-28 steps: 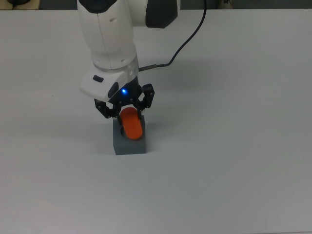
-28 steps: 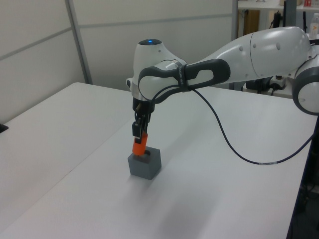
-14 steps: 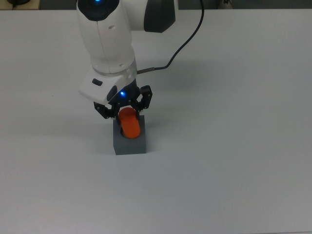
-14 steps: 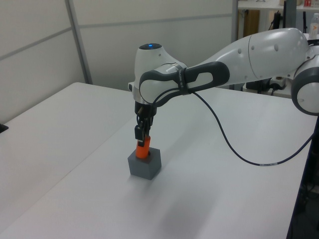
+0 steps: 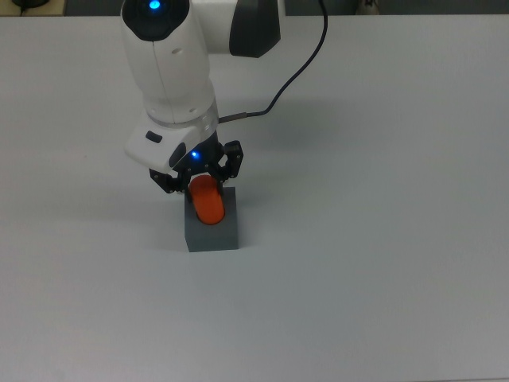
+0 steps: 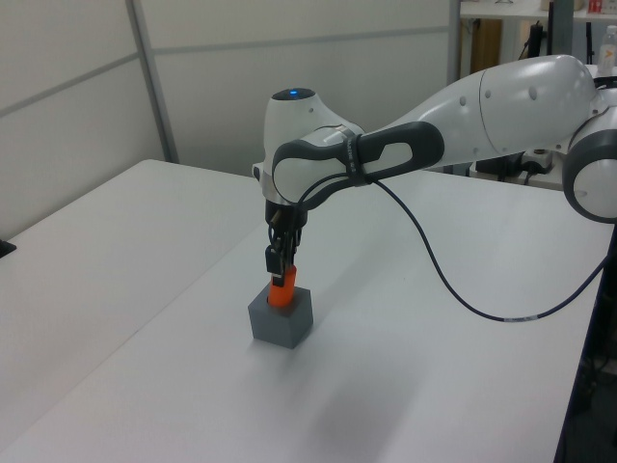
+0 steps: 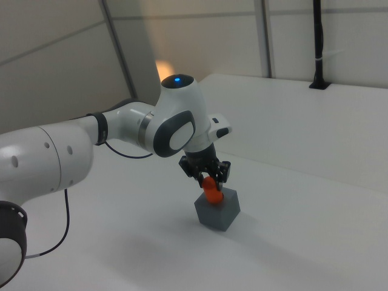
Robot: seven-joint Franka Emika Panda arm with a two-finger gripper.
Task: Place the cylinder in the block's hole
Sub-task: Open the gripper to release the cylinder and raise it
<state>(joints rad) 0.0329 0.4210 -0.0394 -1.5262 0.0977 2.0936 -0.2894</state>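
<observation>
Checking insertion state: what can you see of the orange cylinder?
The cylinder is small, bright orange-red and matte. It stands roughly upright, its lower end sunk into the top of the dark grey block and its upper part showing. The gripper is shut on its upper end. The hole itself is hidden.

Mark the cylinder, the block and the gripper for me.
cylinder [image 5: 208,205], top view, orange side above the block.
block [image 6: 280,324], left view, front grey face.
gripper [image 7: 209,180], right view, midway between the fingertips, at the cylinder's top.
</observation>
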